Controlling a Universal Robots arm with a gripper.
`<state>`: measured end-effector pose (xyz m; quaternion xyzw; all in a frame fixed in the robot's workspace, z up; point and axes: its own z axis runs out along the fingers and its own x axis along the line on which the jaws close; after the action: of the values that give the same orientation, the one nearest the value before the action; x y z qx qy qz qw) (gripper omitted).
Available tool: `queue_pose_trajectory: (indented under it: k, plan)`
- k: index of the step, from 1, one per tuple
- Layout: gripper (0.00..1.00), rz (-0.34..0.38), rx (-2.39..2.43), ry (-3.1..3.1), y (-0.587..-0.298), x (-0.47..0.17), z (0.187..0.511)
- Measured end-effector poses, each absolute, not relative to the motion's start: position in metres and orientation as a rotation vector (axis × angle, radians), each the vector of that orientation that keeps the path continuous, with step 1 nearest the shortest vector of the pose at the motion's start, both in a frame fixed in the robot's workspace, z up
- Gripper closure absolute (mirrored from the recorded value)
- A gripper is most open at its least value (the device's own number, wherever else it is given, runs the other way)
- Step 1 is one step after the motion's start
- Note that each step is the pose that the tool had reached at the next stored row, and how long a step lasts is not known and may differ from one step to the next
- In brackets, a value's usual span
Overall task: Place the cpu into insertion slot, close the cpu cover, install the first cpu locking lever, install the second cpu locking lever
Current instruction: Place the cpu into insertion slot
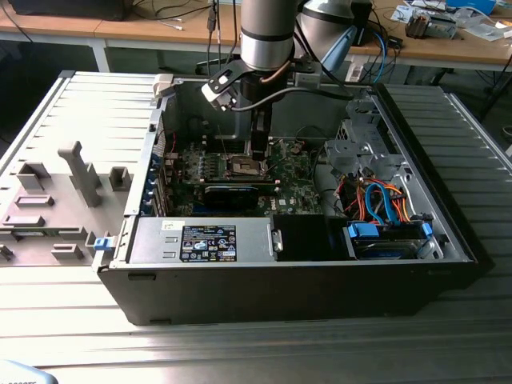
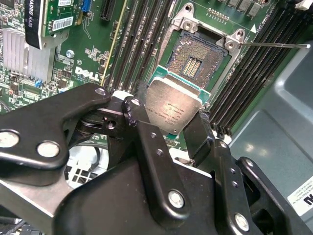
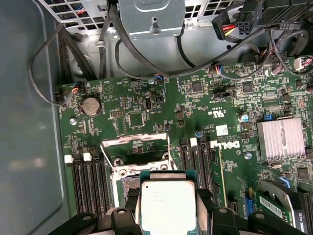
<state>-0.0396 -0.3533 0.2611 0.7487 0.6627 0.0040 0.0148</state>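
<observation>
The gripper [image 2: 171,111] is clamped on the cpu [image 2: 177,104] by two opposite edges. It holds the cpu close over the open socket [image 2: 196,58], not yet seated. The cover [image 3: 132,140] stands raised.

Judgement: keep the cpu level and square to the socket frame, and lower it without sliding across the pins.

The case [image 1: 280,280] lies open on a ribbed grey table [image 1: 240,352]. Wooden desks [image 1: 120,30] stand behind.
</observation>
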Motion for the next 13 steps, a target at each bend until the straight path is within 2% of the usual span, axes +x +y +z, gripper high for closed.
queue_pose_trajectory:
  k: [13]
  plan:
    - [0.46, 0.012, 2.344, 2.046, -0.3533, -0.0396, 0.26]
